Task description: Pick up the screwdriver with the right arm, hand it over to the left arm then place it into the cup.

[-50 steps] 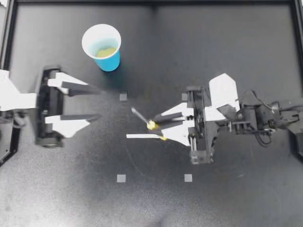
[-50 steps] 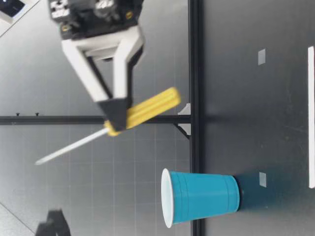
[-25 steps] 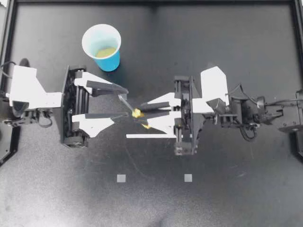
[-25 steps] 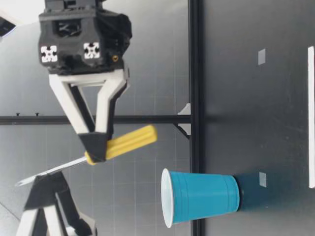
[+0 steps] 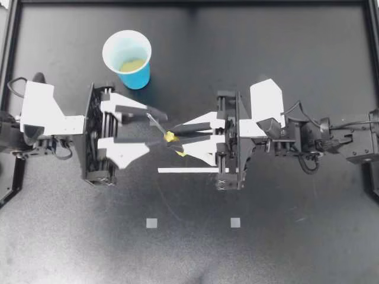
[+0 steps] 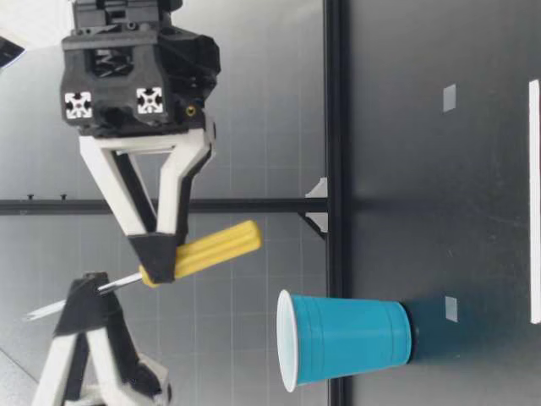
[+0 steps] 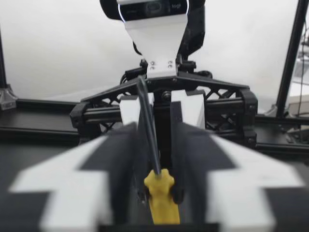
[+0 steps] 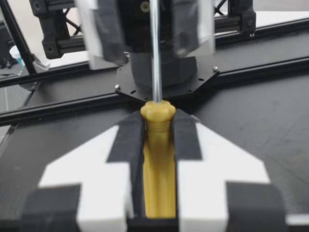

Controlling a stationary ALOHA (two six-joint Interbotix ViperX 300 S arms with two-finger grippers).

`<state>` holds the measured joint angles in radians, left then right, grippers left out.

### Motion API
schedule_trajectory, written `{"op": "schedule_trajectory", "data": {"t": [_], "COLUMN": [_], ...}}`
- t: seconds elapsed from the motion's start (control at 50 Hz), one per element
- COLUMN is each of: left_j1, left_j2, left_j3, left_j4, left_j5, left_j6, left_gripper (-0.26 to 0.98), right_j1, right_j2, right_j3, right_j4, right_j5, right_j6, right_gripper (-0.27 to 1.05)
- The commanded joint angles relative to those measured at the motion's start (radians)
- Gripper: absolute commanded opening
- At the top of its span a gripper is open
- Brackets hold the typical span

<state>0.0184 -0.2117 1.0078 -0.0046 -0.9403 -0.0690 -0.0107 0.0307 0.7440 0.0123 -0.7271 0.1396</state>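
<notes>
My right gripper (image 5: 177, 142) is shut on the yellow handle of the screwdriver (image 5: 171, 138) and holds it in the air over the middle of the table. Its metal shaft points toward my left gripper (image 5: 160, 129), whose fingers stand on either side of the shaft with a narrow gap; no contact from both sides shows, so it is open. In the right wrist view the handle (image 8: 158, 159) sits clamped between the pads. The blue cup (image 5: 127, 58) stands upright at the back left, apart from both arms. In the low view the screwdriver (image 6: 211, 251) hangs higher than the cup (image 6: 342, 340).
A thin white strip (image 5: 186, 170) lies on the black table just below the right gripper. Two small grey square markers (image 5: 151, 223) (image 5: 235, 222) sit nearer the front edge. A black frame rail (image 5: 189, 3) borders the table.
Both arms came together at the table's middle. The right gripper carried the screwdriver leftward; the left gripper moved right around the shaft and its fingers have narrowed.
</notes>
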Motion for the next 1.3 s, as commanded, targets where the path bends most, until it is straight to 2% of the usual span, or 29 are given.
{"op": "schedule_trajectory", "data": {"t": [0.0,0.1,0.36,0.48,0.68,0.9,1.02,1.1,1.28], "left_j1": [0.002,0.003,0.003,0.003,0.002,0.003,0.028,0.054,0.169], "left_j2": [-0.008,-0.008,-0.008,-0.009,-0.009,-0.023,-0.054,-0.077,-0.120], "left_j3": [-0.017,-0.017,-0.015,-0.015,-0.014,0.009,0.040,0.066,0.115], "left_j4": [0.002,0.002,0.002,0.002,0.002,-0.005,-0.031,-0.075,-0.192], "left_j5": [-0.011,-0.011,-0.011,-0.011,-0.011,-0.011,-0.006,-0.002,0.003], "left_j6": [-0.003,-0.006,-0.005,-0.005,-0.005,0.023,0.077,0.130,0.278], "left_gripper": [0.13,0.02,0.02,0.02,0.02,0.02,0.02,0.02,0.02], "right_j1": [-0.006,-0.006,-0.017,-0.017,-0.017,-0.017,-0.020,-0.021,-0.021], "right_j2": [-0.011,-0.011,-0.011,-0.009,-0.009,-0.032,-0.081,-0.126,-0.235], "right_j3": [-0.023,-0.023,-0.021,-0.023,-0.023,-0.017,0.015,0.043,0.115], "right_j4": [0.002,0.002,0.003,0.003,0.021,0.025,0.025,0.026,0.026], "right_j5": [-0.014,-0.014,-0.014,-0.012,-0.012,-0.012,-0.018,-0.028,-0.060], "right_j6": [-0.002,-0.002,0.005,0.008,0.006,0.002,0.002,0.002,0.002], "right_gripper": [0.07,0.07,0.11,0.28,0.68,0.70,0.70,0.70,0.70]}}
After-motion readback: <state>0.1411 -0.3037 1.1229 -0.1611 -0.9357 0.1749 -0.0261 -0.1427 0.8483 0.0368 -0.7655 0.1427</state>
